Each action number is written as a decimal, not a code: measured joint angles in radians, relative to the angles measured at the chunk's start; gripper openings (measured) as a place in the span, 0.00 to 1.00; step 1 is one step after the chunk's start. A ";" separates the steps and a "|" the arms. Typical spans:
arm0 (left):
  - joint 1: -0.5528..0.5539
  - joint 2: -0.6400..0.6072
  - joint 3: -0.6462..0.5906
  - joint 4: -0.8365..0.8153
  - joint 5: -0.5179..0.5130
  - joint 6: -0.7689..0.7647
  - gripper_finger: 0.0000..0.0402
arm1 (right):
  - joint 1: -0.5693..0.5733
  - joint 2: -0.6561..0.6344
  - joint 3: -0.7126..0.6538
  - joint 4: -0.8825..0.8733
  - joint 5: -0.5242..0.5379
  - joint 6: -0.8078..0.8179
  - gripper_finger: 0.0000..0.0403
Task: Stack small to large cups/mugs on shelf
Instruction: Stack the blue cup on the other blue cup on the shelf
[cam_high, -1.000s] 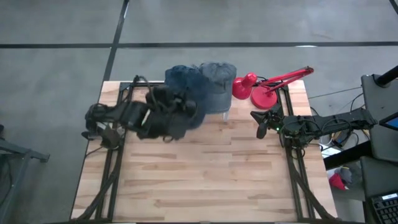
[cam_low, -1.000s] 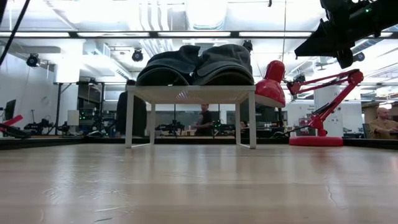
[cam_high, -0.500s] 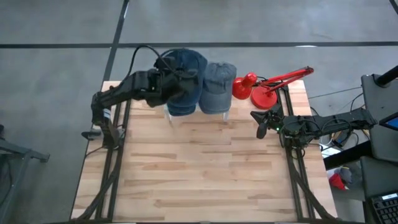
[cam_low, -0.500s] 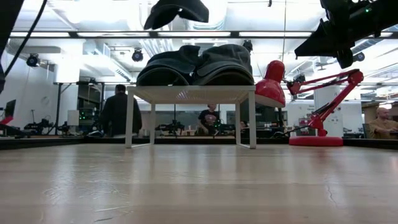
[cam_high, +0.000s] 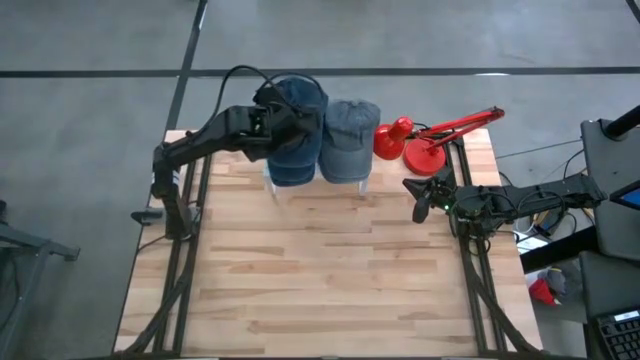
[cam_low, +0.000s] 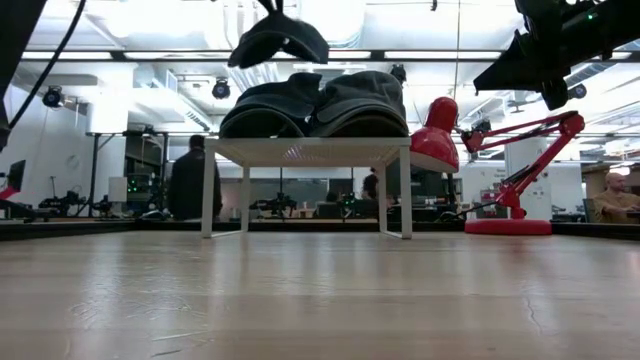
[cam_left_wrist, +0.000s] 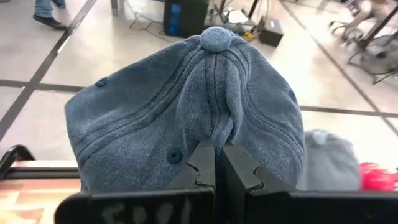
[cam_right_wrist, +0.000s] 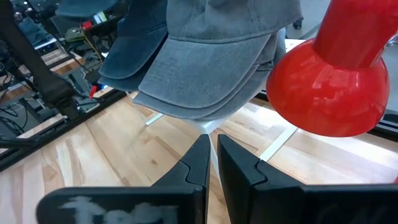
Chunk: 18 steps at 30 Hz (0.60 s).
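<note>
Left gripper (cam_high: 272, 118), upper centre of the high view, is clamped on a blue cap (cam_high: 296, 105) held over the left stack on the shelf (cam_high: 365, 182). The grey stack (cam_high: 348, 135) sits just beside it, to the right. Right gripper (cam_high: 421, 199) waits at the right edge of the table (cam_high: 330, 270), near the red lamp (cam_high: 425, 140). No loose caps lie on the boards, so I judge this the last one, with only lowering and release left.

Low view: the held cap (cam_low: 279, 40) hangs at upper centre, clear above the two stacks (cam_low: 315, 105) on the white shelf (cam_low: 310, 150). The tabletop (cam_low: 320, 300) is bare pale wood. Behind, an open workshop under strip lights, with a person (cam_low: 189, 180) standing at left.

Left wrist view: fingers (cam_left_wrist: 204, 162) pinch a fold of the blue cap (cam_left_wrist: 186, 118) at its crown seam; grey floor beyond.

Right wrist view: right fingers (cam_right_wrist: 200, 158) are closed together on nothing, pointing at the stacked brims (cam_right_wrist: 199, 87) and the lamp head (cam_right_wrist: 329, 93).
</note>
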<state>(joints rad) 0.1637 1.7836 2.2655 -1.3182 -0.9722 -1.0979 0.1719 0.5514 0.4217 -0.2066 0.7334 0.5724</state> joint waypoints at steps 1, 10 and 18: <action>0.005 0.000 -0.013 0.001 0.007 -0.003 0.01 | 0.000 0.000 0.000 0.000 0.000 0.000 0.07; 0.035 0.000 -0.150 0.028 0.059 -0.084 0.01 | 0.000 0.000 0.000 0.001 0.000 0.002 0.07; 0.049 0.000 -0.202 0.047 0.093 -0.098 0.01 | 0.000 0.000 0.000 0.001 0.000 0.003 0.07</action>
<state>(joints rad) 0.2124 1.7836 2.0640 -1.2713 -0.8789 -1.1957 0.1719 0.5514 0.4217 -0.2058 0.7334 0.5755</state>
